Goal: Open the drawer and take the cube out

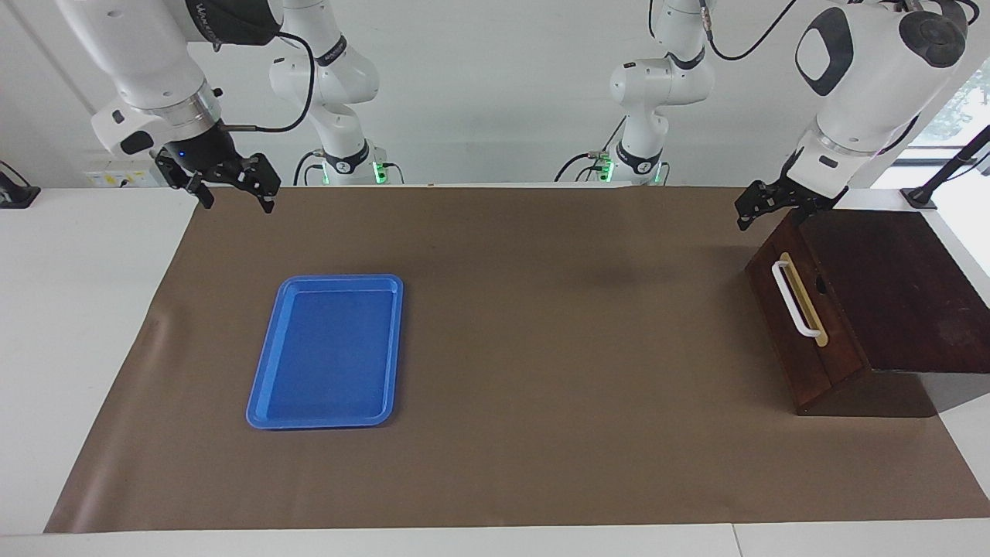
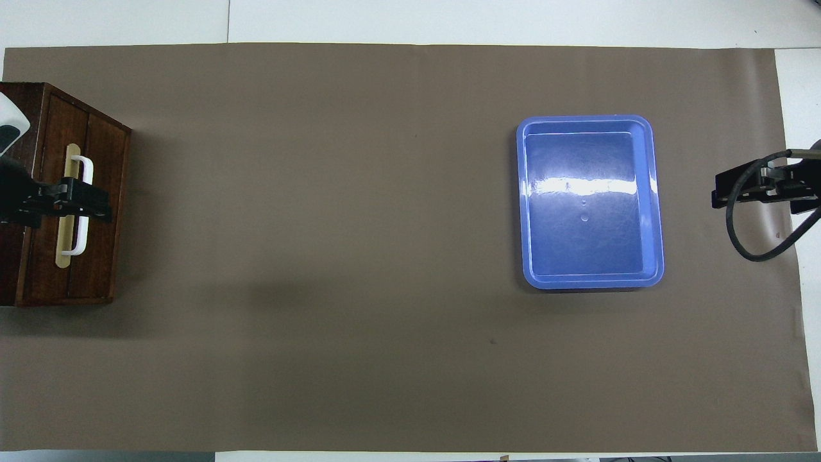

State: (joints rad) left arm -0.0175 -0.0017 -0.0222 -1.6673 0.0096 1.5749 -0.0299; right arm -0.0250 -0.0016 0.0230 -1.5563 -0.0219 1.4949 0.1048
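Note:
The drawer (image 1: pixel 781 329) is shut in a dark brown wooden cabinet at the left arm's end of the table. Its white bar handle (image 1: pixel 795 300) faces the middle of the table. It also shows in the overhead view (image 2: pixel 96 256). My left gripper (image 1: pixel 756 213) is open and hangs in the air over the cabinet's front top edge, apart from the handle. In the overhead view it (image 2: pixel 106 206) covers the handle (image 2: pixel 86 170). My right gripper (image 1: pixel 236 197) is open and empty, raised over the brown mat's edge at the right arm's end. The cube is hidden.
A flat blue tray (image 1: pixel 340 279) lies empty on the brown mat (image 1: pixel 541 348) toward the right arm's end; it also shows in the overhead view (image 2: pixel 585 119). White table shows around the mat.

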